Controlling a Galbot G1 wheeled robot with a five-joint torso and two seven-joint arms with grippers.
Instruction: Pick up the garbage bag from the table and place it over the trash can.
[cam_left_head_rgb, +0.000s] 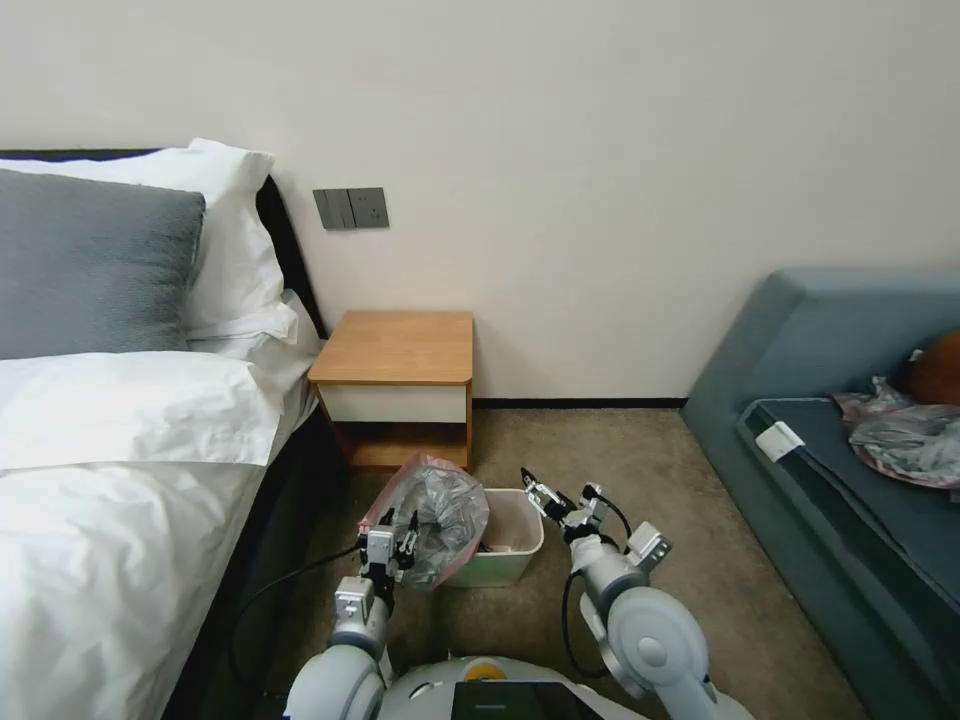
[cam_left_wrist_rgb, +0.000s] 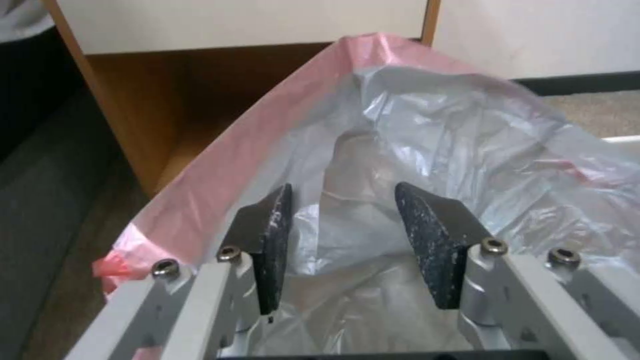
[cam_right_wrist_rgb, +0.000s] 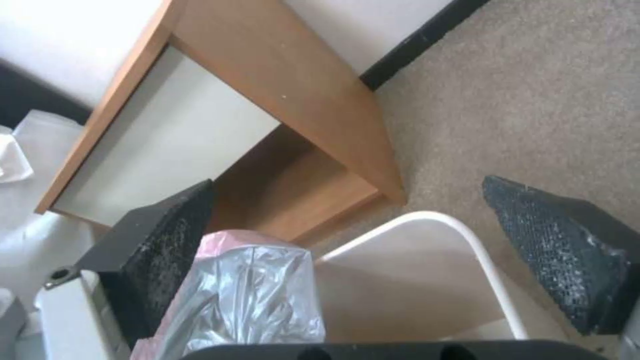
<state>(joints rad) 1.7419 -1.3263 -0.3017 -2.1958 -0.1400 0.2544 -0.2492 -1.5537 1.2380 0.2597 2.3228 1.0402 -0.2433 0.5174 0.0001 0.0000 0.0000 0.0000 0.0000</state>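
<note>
From where I sit, the pickup is done: the table (cam_left_head_rgb: 398, 346) at the middle of the head view has a bare top, and the garbage bag (cam_left_head_rgb: 432, 518) is down at the trash can (cam_left_head_rgb: 510, 565) in the lower middle of the frame, bunched over the can's left end. What I judge is left is spreading the mouth around the whole rim, since the can's right half shows its bare beige inside. The left gripper (cam_left_wrist_rgb: 347, 235) sits in the bag's mouth with its jaws spread, plastic lying slack between them (not pinched, as far as I can see). The right gripper (cam_right_wrist_rgb: 360, 250) hangs released above the can's free end. The bag looks thin, crinkled, translucent grey with a pink rim.
</note>
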